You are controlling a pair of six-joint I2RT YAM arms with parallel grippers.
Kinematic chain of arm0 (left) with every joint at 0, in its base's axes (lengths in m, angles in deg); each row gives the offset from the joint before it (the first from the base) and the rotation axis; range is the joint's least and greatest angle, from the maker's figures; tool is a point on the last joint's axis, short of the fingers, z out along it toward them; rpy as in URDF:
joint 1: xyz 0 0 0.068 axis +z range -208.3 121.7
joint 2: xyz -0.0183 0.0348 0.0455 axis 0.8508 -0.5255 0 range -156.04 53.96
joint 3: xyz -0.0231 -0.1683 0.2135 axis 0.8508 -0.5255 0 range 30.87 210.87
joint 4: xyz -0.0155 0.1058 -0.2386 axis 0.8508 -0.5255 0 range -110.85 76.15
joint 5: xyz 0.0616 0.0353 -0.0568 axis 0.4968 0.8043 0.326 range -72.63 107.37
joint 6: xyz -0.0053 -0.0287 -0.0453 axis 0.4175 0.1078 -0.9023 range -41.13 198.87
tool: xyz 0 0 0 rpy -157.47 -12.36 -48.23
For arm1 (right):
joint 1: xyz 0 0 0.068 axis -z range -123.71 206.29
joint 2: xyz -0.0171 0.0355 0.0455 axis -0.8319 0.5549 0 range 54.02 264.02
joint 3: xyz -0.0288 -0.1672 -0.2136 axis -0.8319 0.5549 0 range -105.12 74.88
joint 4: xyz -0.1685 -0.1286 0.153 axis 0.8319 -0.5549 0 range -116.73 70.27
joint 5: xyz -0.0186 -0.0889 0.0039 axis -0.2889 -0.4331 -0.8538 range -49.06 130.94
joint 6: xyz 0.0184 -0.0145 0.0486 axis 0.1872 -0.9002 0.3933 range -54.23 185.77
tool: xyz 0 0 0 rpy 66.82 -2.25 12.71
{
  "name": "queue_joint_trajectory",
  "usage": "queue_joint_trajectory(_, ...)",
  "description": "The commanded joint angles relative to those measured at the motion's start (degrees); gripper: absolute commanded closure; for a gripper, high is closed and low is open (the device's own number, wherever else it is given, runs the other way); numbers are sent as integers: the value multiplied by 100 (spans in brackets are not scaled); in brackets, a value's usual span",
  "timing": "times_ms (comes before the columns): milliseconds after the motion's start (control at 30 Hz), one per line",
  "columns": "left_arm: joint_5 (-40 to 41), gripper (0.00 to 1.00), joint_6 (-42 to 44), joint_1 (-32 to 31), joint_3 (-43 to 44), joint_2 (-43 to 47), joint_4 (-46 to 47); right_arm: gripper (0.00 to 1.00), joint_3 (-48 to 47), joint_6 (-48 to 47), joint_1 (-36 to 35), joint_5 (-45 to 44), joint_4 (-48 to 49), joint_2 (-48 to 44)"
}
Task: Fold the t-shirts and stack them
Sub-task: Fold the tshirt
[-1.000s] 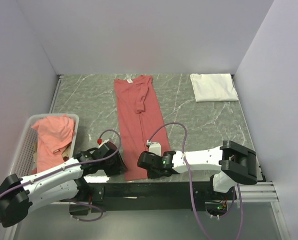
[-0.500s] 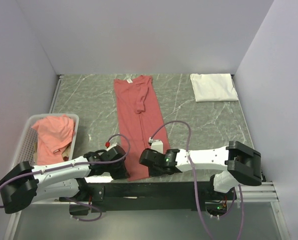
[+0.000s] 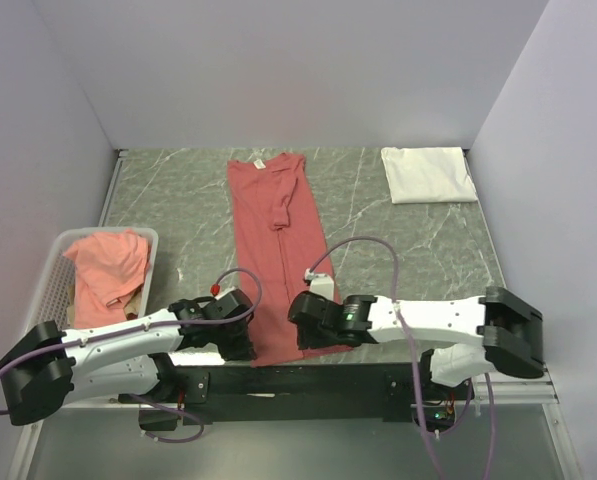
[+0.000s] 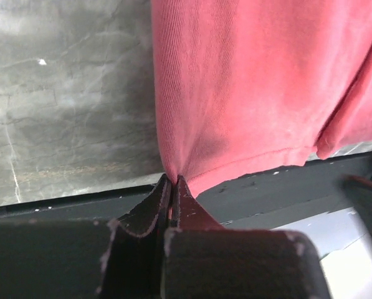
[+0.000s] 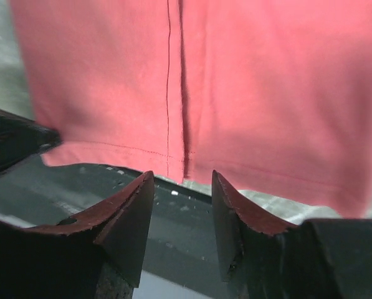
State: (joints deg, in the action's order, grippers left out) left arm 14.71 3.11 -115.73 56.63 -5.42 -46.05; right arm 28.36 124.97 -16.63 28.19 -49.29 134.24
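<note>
Left gripper [image 4: 172,182] pinched on the red shirt's [image 3: 278,240] near hem corner; right gripper [image 5: 182,177] gaping just short of the same hem.

Over the last second the left gripper has slid from beside the shirt's left edge to its 6 o'clock corner and closed on the cloth, while the right one has swung in at the other corner with its jaws wide, nothing between them. That suggests the bottom-to-collar fold is about to begin once the right side grips. The shirt lies as a long strip from 12 to 6 o'clock on the table [image 3: 178,200]; a folded white shirt [image 3: 428,175] sits at 1 o'clock. The basket [image 3: 43,290] at 8 o'clock holds a crumpled salmon shirt [image 3: 108,265], possibly more beneath.
</note>
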Motion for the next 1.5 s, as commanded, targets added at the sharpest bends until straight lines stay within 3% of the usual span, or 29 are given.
queue_joint_trajectory(0, -235, 99, 106, -49, 192, -56, -198, 50, 55, -101, 252, -227, -242, -725)
queue_joint_trajectory(267, -271, 99, 167, -40, 307, -224, -119, 54, 1337, -426, 1605, 343, -322, -2115)
queue_joint_trajectory(433, -314, 99, 150, -40, 272, -197, -199, 61, 1787, -427, 1782, 607, -278, -2564)
queue_joint_trajectory(567, -393, 99, 124, -49, 167, -215, -137, 63, 1464, -409, 1554, 275, -480, -2609)
queue_joint_trajectory(933, -411, 99, -17, -40, 0, -57, -102, 63, 83, -75, -10, -509, -375, -764)
queue_joint_trajectory(1267, -376, 99, -114, -40, -53, 119, -172, 63, -217, -31, -345, -439, -67, 326)
queue_joint_trajectory(1467, -402, 99, -140, -40, -97, 137, -154, 63, -331, -5, -459, -491, -49, 511)
